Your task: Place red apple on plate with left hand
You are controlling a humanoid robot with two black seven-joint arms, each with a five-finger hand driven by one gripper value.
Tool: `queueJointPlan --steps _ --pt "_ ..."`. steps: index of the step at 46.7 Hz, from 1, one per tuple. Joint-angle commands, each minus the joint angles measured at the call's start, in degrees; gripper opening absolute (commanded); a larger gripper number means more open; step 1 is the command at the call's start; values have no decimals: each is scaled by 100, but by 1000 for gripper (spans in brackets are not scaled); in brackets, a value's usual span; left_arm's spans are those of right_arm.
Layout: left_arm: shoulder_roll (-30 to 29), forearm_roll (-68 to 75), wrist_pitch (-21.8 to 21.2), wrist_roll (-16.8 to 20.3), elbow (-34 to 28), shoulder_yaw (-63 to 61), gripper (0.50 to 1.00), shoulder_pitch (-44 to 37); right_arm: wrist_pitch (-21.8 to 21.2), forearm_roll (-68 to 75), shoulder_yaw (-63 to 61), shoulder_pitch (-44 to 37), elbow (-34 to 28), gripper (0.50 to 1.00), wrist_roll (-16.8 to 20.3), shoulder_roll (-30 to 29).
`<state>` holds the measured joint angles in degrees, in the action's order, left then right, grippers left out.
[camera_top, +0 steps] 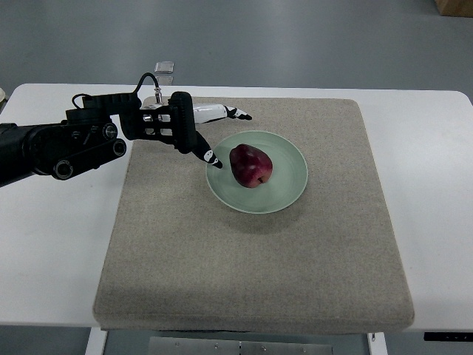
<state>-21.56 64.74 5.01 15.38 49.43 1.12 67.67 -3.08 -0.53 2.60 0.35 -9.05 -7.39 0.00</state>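
You have one red apple in view, and one pale green plate. There is one grey mat, and one white bench beneath it. You can count one robot arm, entering from the left edge, and it ends in one left hand. Two of its fingers show clearly with dark tips. At the far edge of the bench you can see one small clear object.
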Motion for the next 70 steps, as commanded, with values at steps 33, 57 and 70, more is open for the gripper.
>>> queueJointPlan --steps 33,57,70 --pt "354 -4055 -1053 -614 -1322 661 992 9 0 0 -5 0 0 964 0 0" --pt "697 -6377 -950 -1652 -2271 1839 992 -114 0 0 3 0 0 964 0 0" --pt "767 -6500 746 -1599 -2957 2815 992 -465 0 0 -5 0 0 964 0 0"
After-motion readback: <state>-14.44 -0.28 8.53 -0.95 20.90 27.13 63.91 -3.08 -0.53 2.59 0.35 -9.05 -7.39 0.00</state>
